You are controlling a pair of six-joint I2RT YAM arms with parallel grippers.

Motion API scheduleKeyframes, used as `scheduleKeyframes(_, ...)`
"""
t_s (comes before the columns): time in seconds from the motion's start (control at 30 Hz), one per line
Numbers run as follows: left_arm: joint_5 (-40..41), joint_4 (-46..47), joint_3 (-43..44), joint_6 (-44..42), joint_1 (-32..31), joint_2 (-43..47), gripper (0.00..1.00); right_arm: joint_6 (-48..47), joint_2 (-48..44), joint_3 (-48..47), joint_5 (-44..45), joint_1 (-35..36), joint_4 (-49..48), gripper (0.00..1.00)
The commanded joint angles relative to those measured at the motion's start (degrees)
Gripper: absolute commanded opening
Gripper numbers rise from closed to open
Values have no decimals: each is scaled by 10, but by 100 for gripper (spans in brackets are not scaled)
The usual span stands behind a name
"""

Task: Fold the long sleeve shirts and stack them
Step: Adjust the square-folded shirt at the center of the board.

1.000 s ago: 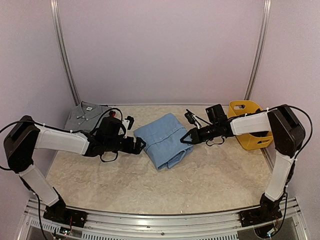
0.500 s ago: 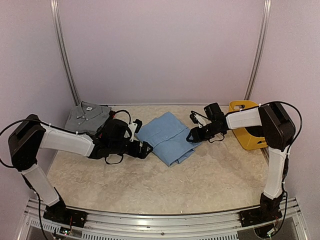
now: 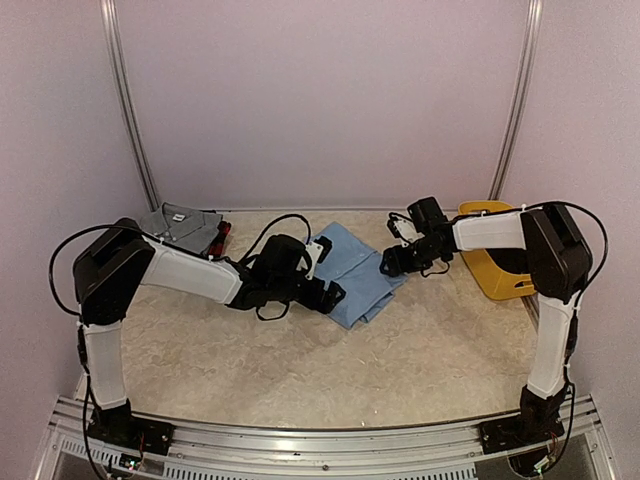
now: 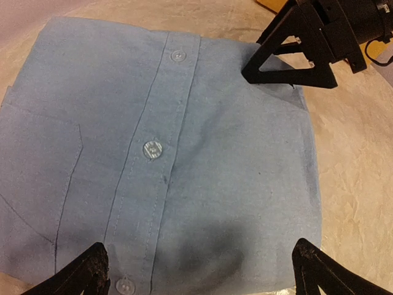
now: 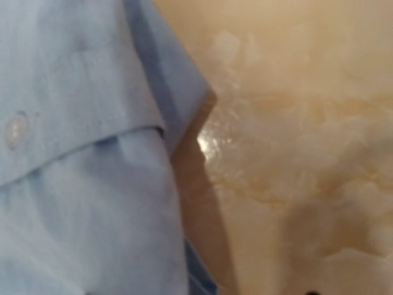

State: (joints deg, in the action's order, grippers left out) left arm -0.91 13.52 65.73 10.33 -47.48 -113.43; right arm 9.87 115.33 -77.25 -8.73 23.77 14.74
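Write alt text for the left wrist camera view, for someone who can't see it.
A folded light blue shirt fills most of the frame, button placket facing up, on a beige table. The left pincer is open, its two tips spread wide at the shirt's near edge. The right pincer is at the shirt's far corner, upper right.

The left gripper travels right to the near-left edge of the blue shirt. The shirt sits further right and back than before. The right gripper lets go of its right edge; jaws now parted.
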Motion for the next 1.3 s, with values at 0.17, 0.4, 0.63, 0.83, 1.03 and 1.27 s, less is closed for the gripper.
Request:
scheduleKeyframes(0.17, 90, -20, 35, -43, -27, -73, 99, -12, -6, -27, -71, -2, -31, 87)
scheduleKeyframes(0.4, 91, -4, 2, -63, -47, -85, 99, -11, 29, -76, -113, -4, -25, 91)
scheduleKeyframes(0.63, 66, 26, -85, -84, -66, -36, 97, -12, 11, -50, -121, -6, -28, 92)
scheduleKeyframes(0.83, 54, 38, -180, -102, -103, 31, 96, -9, -20, 1, -160, -6, -34, 92)
scheduleKeyframes(1.03, 65, 57, -265, -116, -155, 123, 98, 4, -66, 56, -184, 11, -45, 92)
scheduleKeyframes(1.27, 151, 109, -312, -55, -168, 246, 99, 24, -86, 77, -229, 33, -55, 92)
